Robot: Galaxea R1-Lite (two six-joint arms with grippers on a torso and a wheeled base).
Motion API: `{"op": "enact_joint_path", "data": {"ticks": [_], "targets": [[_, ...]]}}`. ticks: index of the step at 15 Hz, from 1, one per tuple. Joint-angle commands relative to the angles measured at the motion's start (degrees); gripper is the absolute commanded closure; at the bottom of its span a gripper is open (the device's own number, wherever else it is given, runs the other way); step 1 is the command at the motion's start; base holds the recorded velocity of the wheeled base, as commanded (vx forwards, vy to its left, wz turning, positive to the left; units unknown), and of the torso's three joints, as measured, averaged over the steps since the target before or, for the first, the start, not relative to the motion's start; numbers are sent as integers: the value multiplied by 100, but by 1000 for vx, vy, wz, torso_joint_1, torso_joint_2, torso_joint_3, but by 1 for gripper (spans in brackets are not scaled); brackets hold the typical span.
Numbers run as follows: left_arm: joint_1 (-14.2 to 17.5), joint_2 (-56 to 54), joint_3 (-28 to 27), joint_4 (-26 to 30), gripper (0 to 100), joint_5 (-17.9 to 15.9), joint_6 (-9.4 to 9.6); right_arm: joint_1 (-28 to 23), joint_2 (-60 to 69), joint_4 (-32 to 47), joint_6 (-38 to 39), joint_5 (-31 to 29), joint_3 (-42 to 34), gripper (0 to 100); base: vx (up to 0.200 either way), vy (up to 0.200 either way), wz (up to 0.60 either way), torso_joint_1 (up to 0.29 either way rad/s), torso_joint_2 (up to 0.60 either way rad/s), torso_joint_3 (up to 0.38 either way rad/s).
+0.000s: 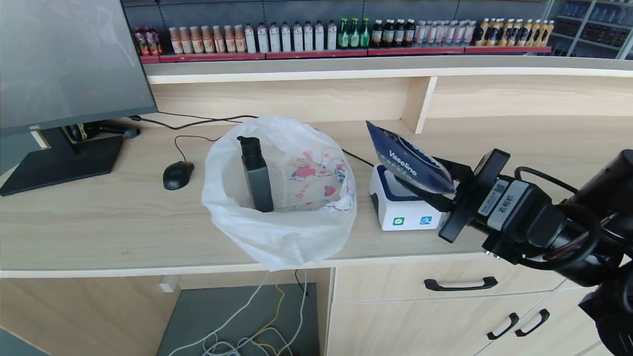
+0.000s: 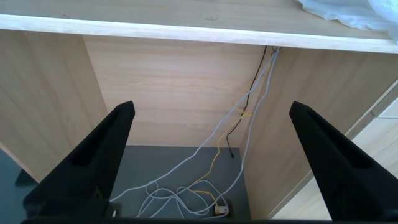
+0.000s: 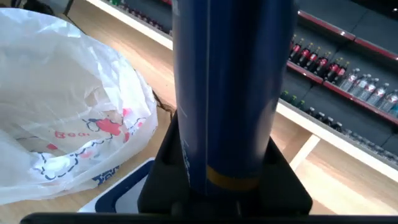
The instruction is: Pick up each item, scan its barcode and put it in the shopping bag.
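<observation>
Sitting on the pale wooden tabletop (image 1: pixel 99 232), the white printed plastic shopping bag (image 1: pixel 292 237) gapes open just left of the small white box scanner (image 1: pixel 395 205), with a dark grey bottle (image 1: pixel 257 173) upright inside. The right claw (image 1: pixel 445 187) clamps the low end of a dark blue glossy squeeze tube (image 1: pixel 408 160) just above the scanner, its long axis slanting up and left toward the bag. The left claw (image 2: pixel 211 112) hangs spread wide below the tabletop.

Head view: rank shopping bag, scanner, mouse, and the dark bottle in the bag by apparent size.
shopping bag
scanner
dark bottle, near the scanner's size; that pair is unsure
mouse
</observation>
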State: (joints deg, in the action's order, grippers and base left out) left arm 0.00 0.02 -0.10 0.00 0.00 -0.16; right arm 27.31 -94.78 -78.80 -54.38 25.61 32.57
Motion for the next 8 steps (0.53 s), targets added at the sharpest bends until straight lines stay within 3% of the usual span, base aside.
{"op": "enact_joint_path", "data": {"ticks": [1,5,8], "targets": [[0,-2,1,0,0,0,-2,-463,-348,75,-275,541,645,100,0,0,0,0,0,0],[0,-2,1,0,0,0,-2,-1386,-629,75,-732,1526,953,100,0,0,0,0,0,0],[0,-2,1,0,0,0,-2,-1500,-691,75,-995,1965,1287,100,0,0,0,0,0,0]]}}
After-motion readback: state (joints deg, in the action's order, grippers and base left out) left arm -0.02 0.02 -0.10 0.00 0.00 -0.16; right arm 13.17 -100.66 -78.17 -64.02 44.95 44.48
